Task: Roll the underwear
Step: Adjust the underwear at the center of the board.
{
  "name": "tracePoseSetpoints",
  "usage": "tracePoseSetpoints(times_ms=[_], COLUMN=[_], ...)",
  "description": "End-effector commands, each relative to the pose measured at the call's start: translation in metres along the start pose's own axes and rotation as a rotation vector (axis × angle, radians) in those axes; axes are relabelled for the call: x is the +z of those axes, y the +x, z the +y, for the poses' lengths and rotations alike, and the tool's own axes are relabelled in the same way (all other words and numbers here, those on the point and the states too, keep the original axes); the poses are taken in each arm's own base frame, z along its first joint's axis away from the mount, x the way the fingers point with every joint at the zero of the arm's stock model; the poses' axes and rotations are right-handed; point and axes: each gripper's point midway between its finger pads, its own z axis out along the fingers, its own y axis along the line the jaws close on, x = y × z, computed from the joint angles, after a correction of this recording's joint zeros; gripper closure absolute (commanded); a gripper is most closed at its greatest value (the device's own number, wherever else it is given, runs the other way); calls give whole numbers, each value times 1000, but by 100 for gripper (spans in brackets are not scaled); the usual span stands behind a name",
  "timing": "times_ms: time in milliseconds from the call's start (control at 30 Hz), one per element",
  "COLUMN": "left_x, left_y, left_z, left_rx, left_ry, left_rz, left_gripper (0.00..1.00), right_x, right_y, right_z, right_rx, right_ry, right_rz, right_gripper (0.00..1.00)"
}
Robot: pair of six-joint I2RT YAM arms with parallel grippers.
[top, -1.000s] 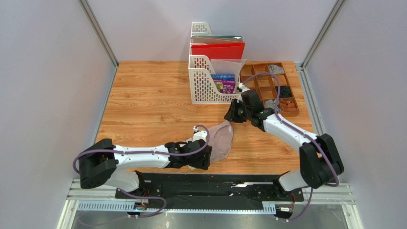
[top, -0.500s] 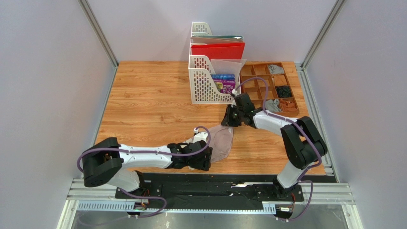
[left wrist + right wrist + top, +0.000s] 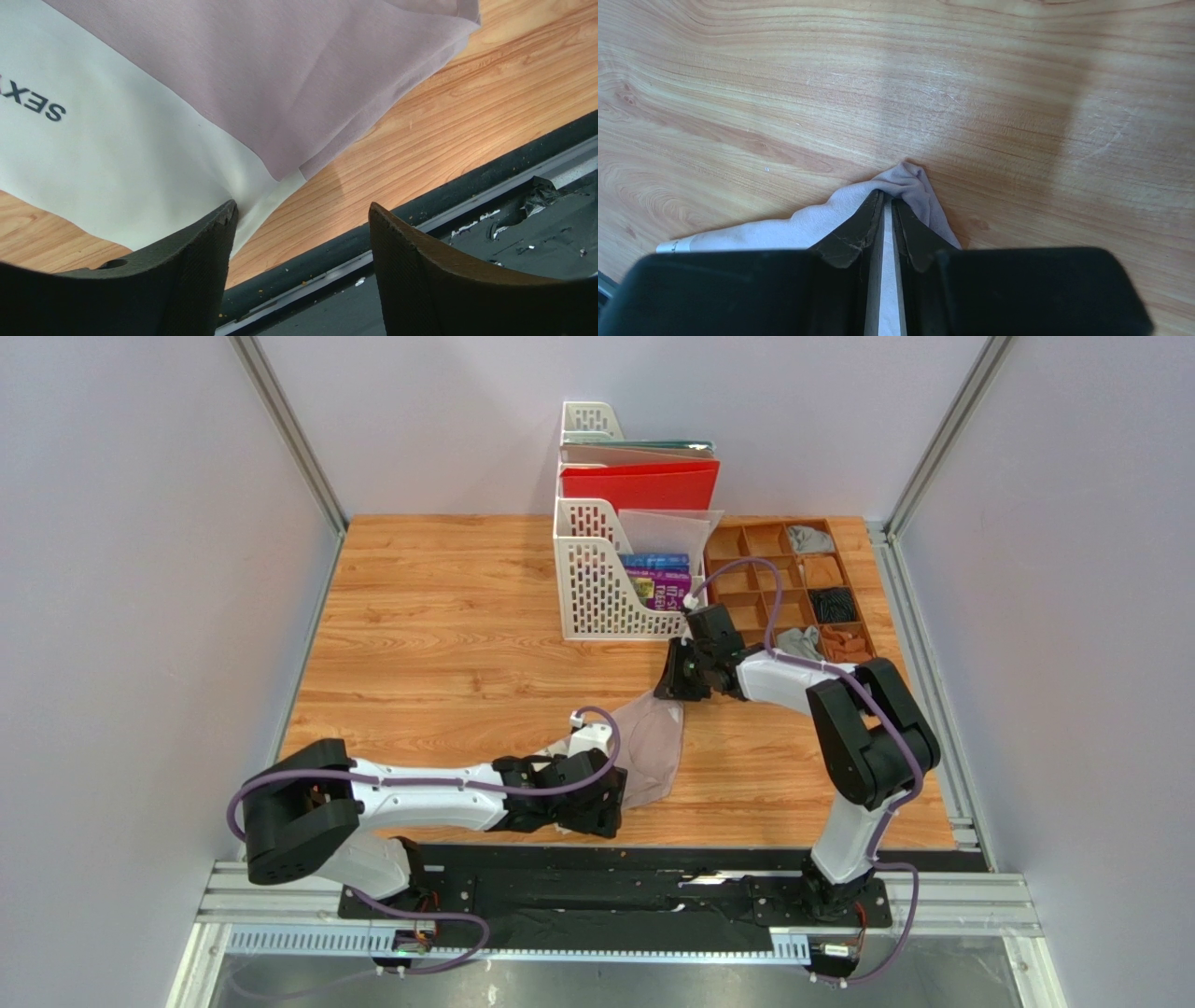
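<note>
Right gripper [image 3: 887,201] is pinched almost shut on the far tip of the underwear [image 3: 913,180], thin cloth sandwiched between its fingers. Left gripper [image 3: 302,218] stands wide, holding nothing, one finger [image 3: 189,266] at the edge of the cream band [image 3: 105,161]. The underwear lies flat on the table [image 3: 435,616], between both arms, near the front edge. I judge it light, limp and a bit slick: it'll sag and slide, not hold shape. Best hold is the firmer band, at both corners, rolling from there.
</note>
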Motion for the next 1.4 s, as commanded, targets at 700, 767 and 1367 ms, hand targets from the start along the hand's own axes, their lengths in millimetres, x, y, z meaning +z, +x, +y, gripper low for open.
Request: tracePoseSetpoints(times_ms=[700,767,1367], left_x=[-49,-46,-33], left_y=[-36,-34,-10], left_z=[81,83,98], left_rx=[-175,-179,-263], left_ry=[-67,-78,-115], left_rz=[-205,-189,-123], left_gripper=[23,24,30], right_x=[-103,-108,-85], right_y=[1,19,133], right_z=[32,42,56], right_rx=[-111,-117,-132], right_ry=[-23,-60,-123], right_rz=[-125,-113,46], right_gripper=[59,67,90])
